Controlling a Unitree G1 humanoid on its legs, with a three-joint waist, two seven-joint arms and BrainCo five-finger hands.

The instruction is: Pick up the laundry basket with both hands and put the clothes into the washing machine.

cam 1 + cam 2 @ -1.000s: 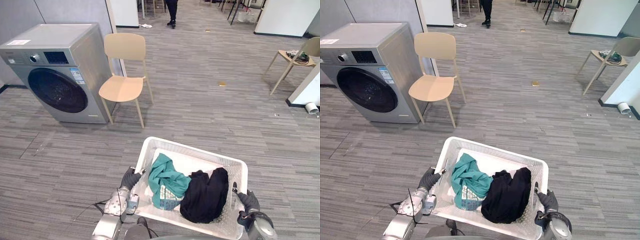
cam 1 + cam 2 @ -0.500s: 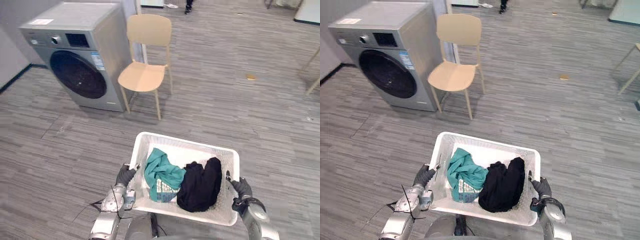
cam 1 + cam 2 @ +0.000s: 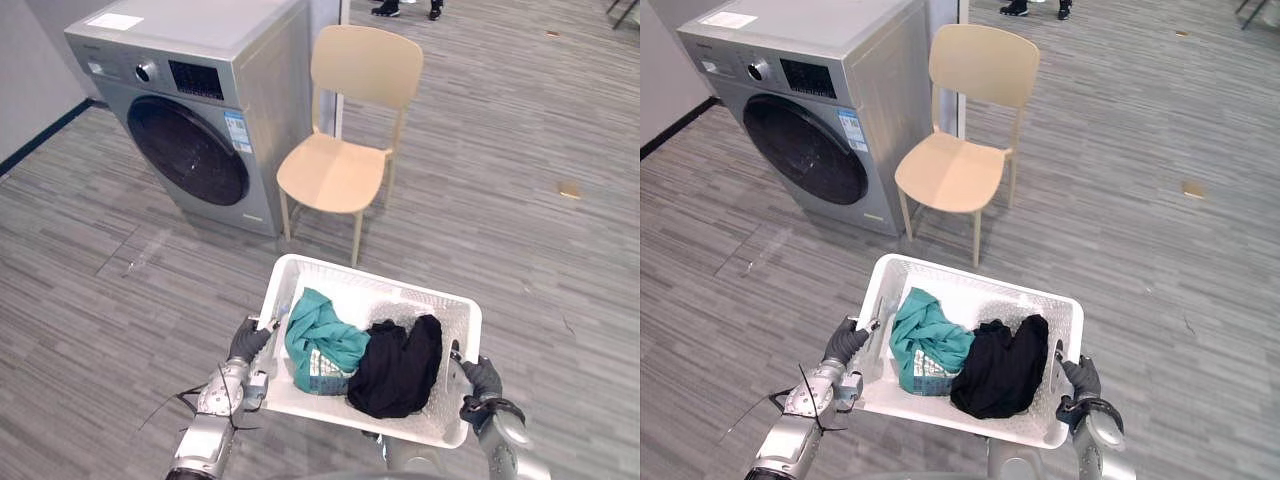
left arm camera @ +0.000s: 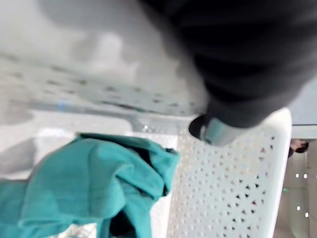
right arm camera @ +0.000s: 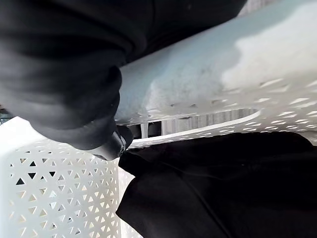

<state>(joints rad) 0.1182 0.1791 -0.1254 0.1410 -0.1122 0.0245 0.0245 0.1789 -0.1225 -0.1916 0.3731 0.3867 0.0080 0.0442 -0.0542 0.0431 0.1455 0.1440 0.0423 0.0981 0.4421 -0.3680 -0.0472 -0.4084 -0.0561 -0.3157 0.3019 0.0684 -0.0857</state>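
The white perforated laundry basket is held off the floor in front of me. My left hand grips its left rim and my right hand grips its right rim. A thumb hooks over the rim in the left wrist view, as does another thumb in the right wrist view. A teal garment lies in the basket's left half and a black garment in its right half. The grey washing machine stands ahead to the left, its round dark door closed.
A beige chair stands against the washer's right side, just beyond the basket. A person's shoes show at the far edge. A small tan scrap lies on the grey plank floor to the right.
The camera has moved forward and turned left, so the washer and chair now appear nearer and larger. The basket stays in both hands with the clothes lying as before.
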